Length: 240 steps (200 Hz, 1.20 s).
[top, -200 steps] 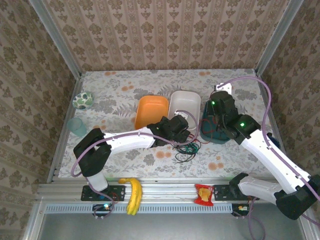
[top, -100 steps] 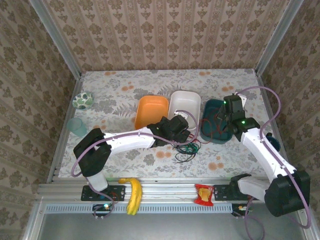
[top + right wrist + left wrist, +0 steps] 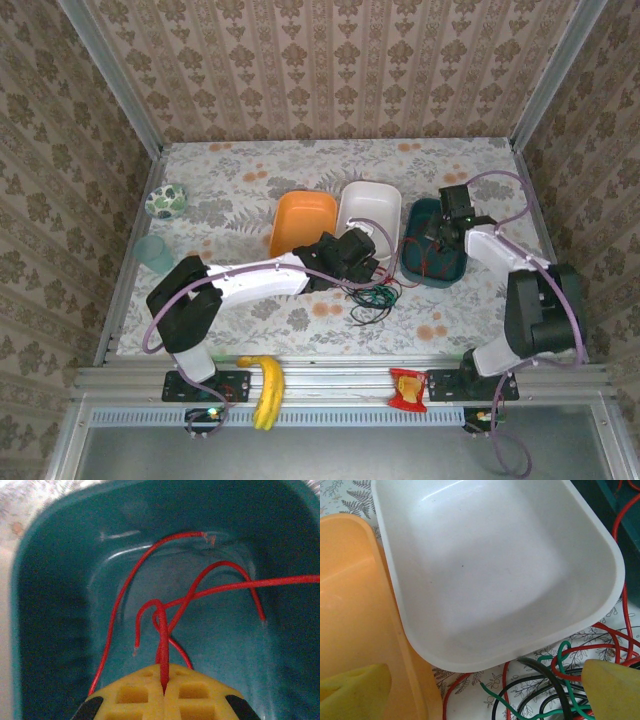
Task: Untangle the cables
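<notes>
The cables lie partly in a loose tangle (image 3: 374,299) of red, green and black wires on the table, in front of the white bin (image 3: 371,200). My left gripper (image 3: 364,264) hangs open over the tangle's upper edge. In the left wrist view its yellow fingers (image 3: 612,689) stand wide apart with green cable (image 3: 540,712), black cable (image 3: 555,685) and red strands between them. Several red cables (image 3: 200,595) lie in the teal bin (image 3: 50,580). My right gripper (image 3: 163,677) is shut on one red strand inside that teal bin (image 3: 412,270).
An orange bin (image 3: 300,222) stands left of the white one. A patterned ball (image 3: 165,200) and a clear cup (image 3: 155,252) sit at the far left. A banana (image 3: 265,388) and a red snack packet (image 3: 407,387) lie on the front rail.
The right arm has come down, its gripper staying over the teal bin with the red strand. The left arm has not moved.
</notes>
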Each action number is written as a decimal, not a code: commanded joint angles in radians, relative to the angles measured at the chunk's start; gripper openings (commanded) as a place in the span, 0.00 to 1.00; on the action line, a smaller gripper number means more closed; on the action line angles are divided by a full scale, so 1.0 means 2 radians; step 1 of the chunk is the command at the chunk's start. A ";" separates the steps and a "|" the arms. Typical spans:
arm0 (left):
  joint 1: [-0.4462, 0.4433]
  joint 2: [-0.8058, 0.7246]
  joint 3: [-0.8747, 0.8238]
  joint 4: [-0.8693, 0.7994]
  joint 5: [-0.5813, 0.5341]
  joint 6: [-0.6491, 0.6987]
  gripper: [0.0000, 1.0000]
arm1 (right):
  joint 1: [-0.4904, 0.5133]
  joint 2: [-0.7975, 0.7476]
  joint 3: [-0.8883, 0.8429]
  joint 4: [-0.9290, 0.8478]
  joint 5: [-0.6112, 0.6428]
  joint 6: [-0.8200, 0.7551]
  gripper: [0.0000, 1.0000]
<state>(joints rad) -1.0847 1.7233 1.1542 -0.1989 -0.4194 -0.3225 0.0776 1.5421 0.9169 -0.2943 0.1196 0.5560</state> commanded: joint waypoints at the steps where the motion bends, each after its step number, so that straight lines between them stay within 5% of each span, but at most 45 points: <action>1: 0.003 -0.015 -0.005 -0.008 -0.011 -0.015 0.98 | -0.007 0.021 0.021 -0.013 -0.030 0.009 0.00; 22: 0.004 -0.016 -0.005 -0.006 -0.011 -0.016 0.98 | -0.007 0.016 0.023 -0.017 -0.030 0.005 0.03; 53: 0.004 -0.018 -0.007 -0.005 -0.014 -0.019 0.99 | -0.006 -0.027 0.020 -0.022 -0.032 -0.006 0.40; 82: 0.005 -0.022 -0.010 -0.001 -0.016 -0.023 0.99 | -0.003 -0.088 0.007 -0.035 -0.023 -0.023 0.50; 133: 0.007 -0.019 -0.010 0.001 -0.010 -0.023 0.99 | 0.043 -0.166 -0.036 -0.062 -0.071 -0.053 0.51; 181: 0.005 -0.012 -0.004 -0.007 -0.006 -0.018 0.98 | 0.092 -0.163 -0.079 -0.072 -0.073 -0.046 0.50; 221: 0.002 -0.009 -0.002 -0.011 -0.006 -0.011 0.98 | 0.093 -0.144 -0.092 -0.062 -0.054 -0.039 0.38; 240: 0.000 -0.007 0.000 -0.011 -0.004 -0.008 0.98 | 0.092 -0.142 -0.090 -0.058 -0.051 -0.039 0.19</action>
<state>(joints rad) -1.0790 1.7069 1.1404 -0.1982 -0.4271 -0.3477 0.2607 1.2507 0.7441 -0.4084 -0.0063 0.4736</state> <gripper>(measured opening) 0.984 0.288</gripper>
